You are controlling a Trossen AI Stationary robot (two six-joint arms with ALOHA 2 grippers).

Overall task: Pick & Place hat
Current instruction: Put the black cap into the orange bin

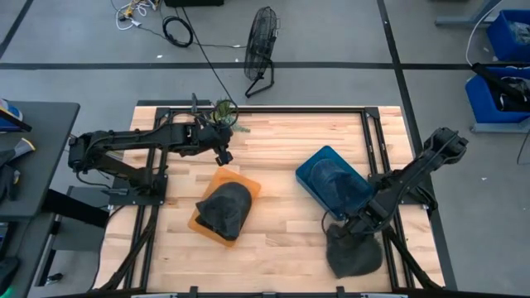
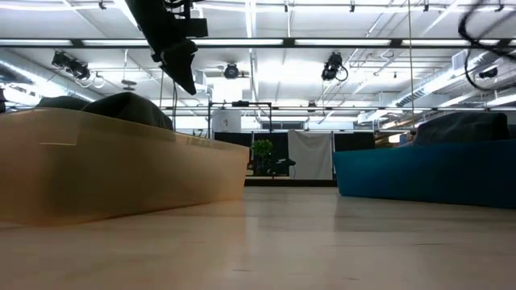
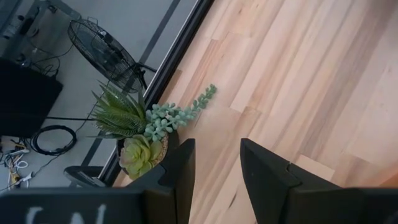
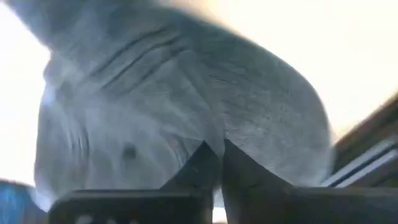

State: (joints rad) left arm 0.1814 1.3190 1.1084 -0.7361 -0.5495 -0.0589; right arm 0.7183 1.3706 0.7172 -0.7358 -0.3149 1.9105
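The right pincer [image 1: 346,234] is pinching the loose grey hat [image 1: 354,254] at the table's [image 1: 281,149] near right; both bins already hold hats. The left pincer [image 1: 224,155] is hovering, spread, far left.

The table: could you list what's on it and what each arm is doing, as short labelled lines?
Orange tray: holds a dark hat
Blue tray: holds a blue hat
Grey hat: on the wood near the table's front edge
Right gripper: shut on the grey hat
Left gripper: open, raised above the table near the potted plant
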